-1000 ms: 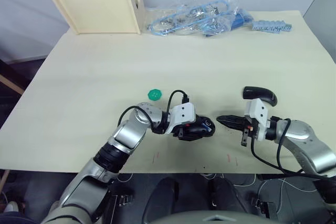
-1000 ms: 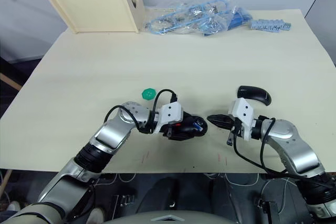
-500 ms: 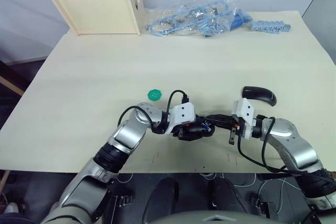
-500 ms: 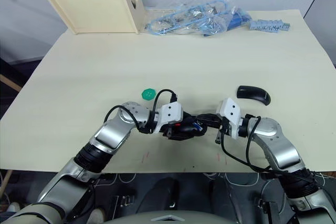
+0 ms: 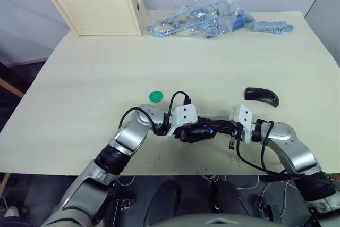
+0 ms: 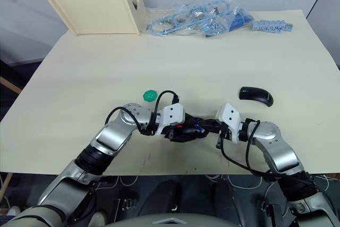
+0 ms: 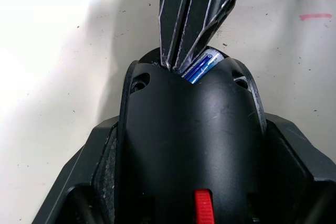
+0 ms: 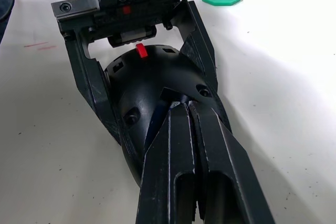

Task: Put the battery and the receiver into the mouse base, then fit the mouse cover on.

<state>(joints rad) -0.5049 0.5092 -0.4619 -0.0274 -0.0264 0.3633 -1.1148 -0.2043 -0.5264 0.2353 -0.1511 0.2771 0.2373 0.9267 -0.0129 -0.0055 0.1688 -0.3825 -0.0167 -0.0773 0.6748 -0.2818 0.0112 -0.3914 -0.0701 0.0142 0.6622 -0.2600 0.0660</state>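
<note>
Battery (image 7: 202, 65) lies in the mouse base (image 8: 157, 85), which our left claw (image 5: 192, 131) clamps on the counter (image 5: 212, 57). Our right claw (image 8: 185, 109), fingers together, presses it. It's light, slick and rigid, so we push its end, not pinch.

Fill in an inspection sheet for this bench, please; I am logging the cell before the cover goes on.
Surface: pale table, faint red marks near the front edge.
Job's things: mouse base clamped by the left tool; battery sits in its slot under the right tool's tips; mouse cover lies apart on the table, not fitted. Receiver: nothing seen.
Clutter: green disc; bag of blue parts; blue strip; wooden holders.
Grippers: left tool shut on the mouse base; right tool shut, tips at the battery.
Cables: black cable looping over the left wrist.
Surroundings: grey wall behind the table.
</note>
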